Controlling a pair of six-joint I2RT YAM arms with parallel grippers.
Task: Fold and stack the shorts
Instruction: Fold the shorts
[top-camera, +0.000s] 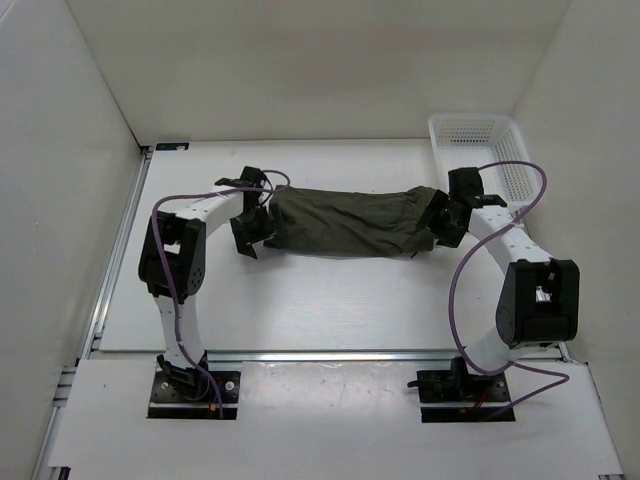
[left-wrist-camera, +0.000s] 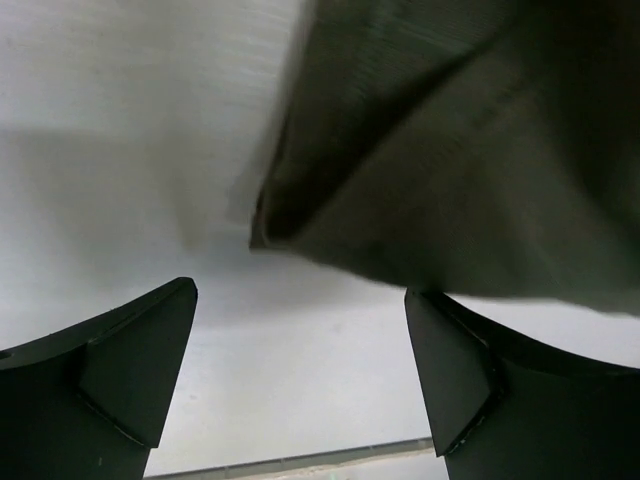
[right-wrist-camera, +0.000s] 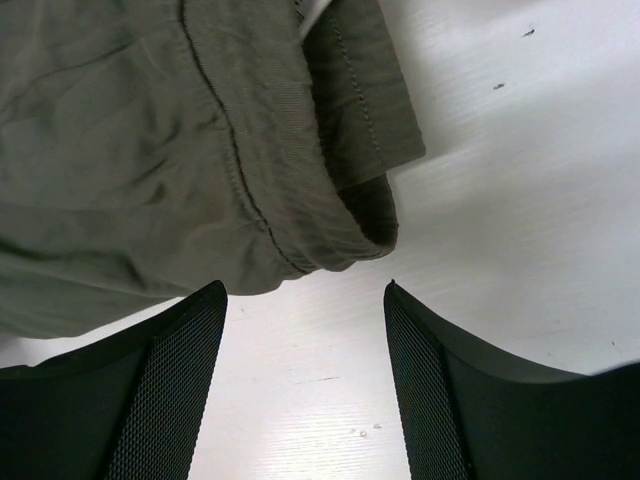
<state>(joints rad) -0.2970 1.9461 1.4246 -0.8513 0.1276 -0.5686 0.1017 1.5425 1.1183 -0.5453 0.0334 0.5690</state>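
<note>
The dark olive-green shorts (top-camera: 348, 222) lie folded in a long band across the middle of the table. My left gripper (top-camera: 256, 232) is open at their left end; in its wrist view the cloth (left-wrist-camera: 450, 170) sits just ahead of the empty jaws. My right gripper (top-camera: 436, 222) is open at their right end; in its wrist view a hemmed edge (right-wrist-camera: 230, 160) lies just beyond the open fingertips, with bare table between them.
A white plastic basket (top-camera: 482, 140) stands at the back right, behind the right arm. White walls enclose the table on the left, back and right. A metal rail (top-camera: 330, 354) runs along the near edge.
</note>
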